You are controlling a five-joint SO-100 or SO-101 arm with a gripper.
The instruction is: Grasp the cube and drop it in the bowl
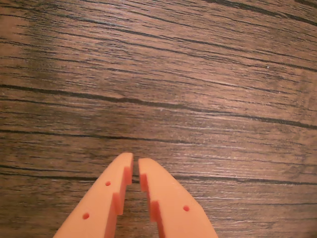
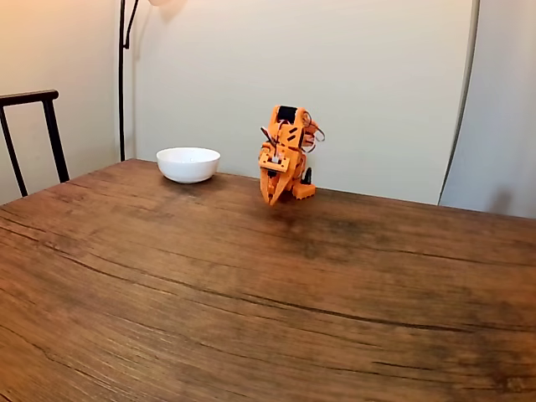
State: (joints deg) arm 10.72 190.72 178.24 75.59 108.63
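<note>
Orange plastic forms the gripper [image 1: 135,163], which we find in the wrist view hanging over bare wood grain with its jaws nearly pressed together, a thin slit between the tips and nothing pinched. In the fixed view the arm [image 2: 285,151] sits folded near the far edge of the table [image 2: 251,301], the gripper [image 2: 270,198] pointing down just above the wood. The white bowl [image 2: 188,164] stands towards the far left corner, well apart from the arm.

We cannot locate the cube on the open table. The bowl's inside is hidden from this low angle, so we cannot tell whether the cube lies in it.

In our judgement the scene fits either an arm at rest ahead of a grasp, with the cube outside the cameras' reach, or an arm back at rest with the cube dropped in the bowl. We prescribe no move until the cube's place is settled.
</note>
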